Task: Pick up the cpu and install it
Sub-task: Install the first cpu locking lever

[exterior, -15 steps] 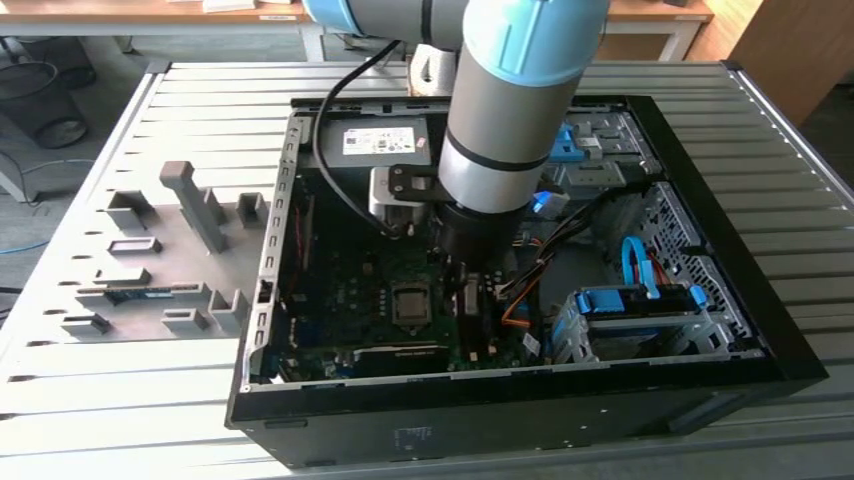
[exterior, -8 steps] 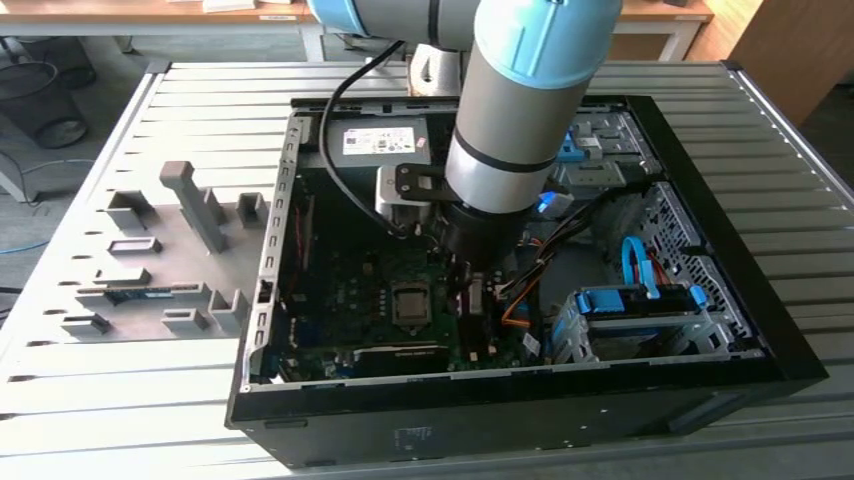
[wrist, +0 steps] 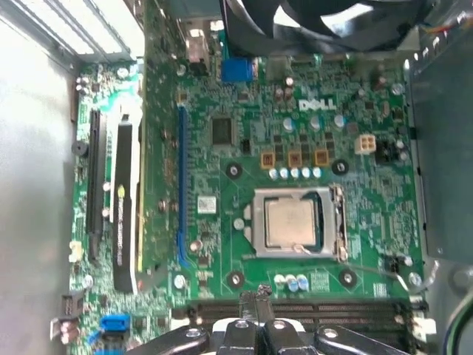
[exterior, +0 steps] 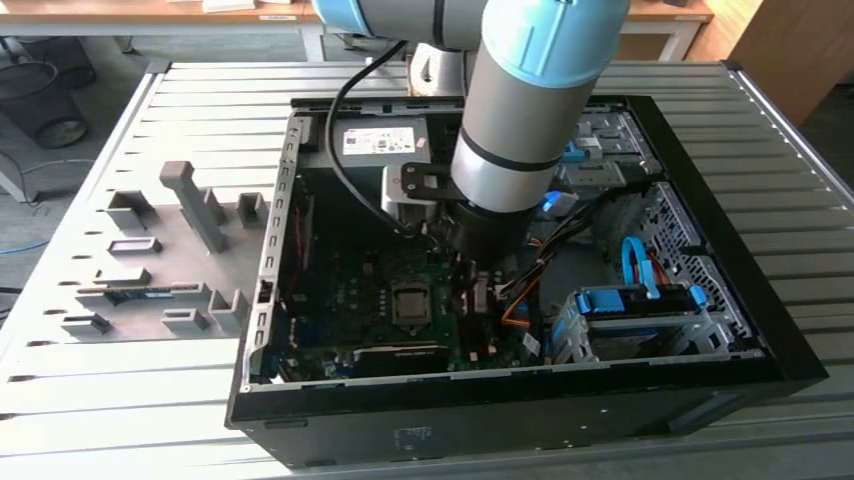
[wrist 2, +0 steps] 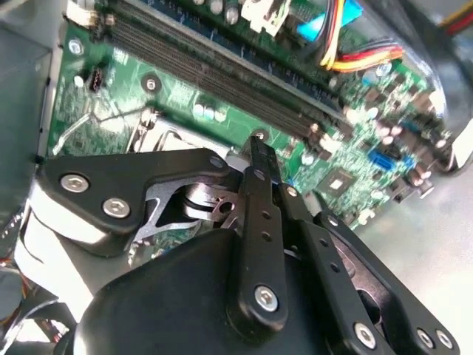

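One robot arm reaches into an open computer case (exterior: 747,300), its gripper (wrist 2: 259,159) hovering over the green motherboard (wrist: 222,222) beside the memory slots (wrist: 310,307). Its jaws appear pressed together, holding nothing. The cpu (wrist: 290,223) sits square in its socket (wrist: 295,194), also seen from the exterior view (exterior: 406,303), apart from the gripper

An open black computer case (exterior: 747,330) lies on a ribbed grey metal tabletop (exterior: 134,400). Inside it sits a green motherboard (wrist: 244,111) with long black memory slots (wrist 2: 214,81). A grey moulded parts tray (exterior: 147,250) rests at the exterior view's left.
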